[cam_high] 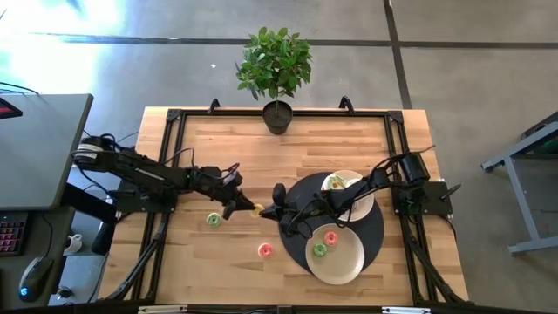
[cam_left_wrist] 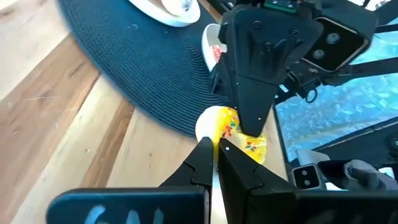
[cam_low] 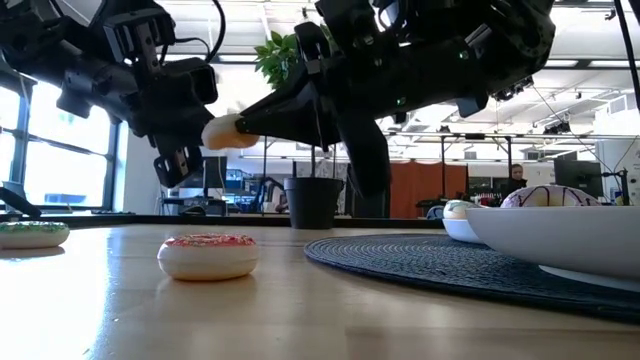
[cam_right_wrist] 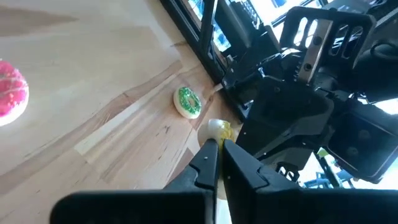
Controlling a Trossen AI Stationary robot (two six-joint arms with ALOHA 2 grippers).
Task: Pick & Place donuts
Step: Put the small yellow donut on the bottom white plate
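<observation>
- Two dark robot arms meet over the middle of a pale wooden table (cam_high: pixel 200 148), in what looks like a handover of one toy donut in mid-air.
- The left gripper (cam_high: pixel 247 206) has its narrow pincer fingers pinched on a small cream ring donut with yellow frosting and coloured sprinkles (cam_left_wrist: pixel 231 132), held clear of the table.
- The right gripper (cam_high: pixel 267 210) reaches in from the opposite side; its fingers are also closed on the same yellow donut, so both pincers grip it at once.
- A pink-frosted donut (cam_high: pixel 266 250) and a green-frosted donut (cam_high: pixel 214 219) rest on bare wood, apparently awaiting their turn.
- A round, dark, woven placemat (cam_high: pixel 377 228) carries two smooth white plates (cam_high: pixel 349 262); the near one holds a green and a pink donut, the far one pale shapes too hidden to name.
- A small leafy plant in a dark pot (cam_high: pixel 277 115) stands at the table's far edge.
</observation>
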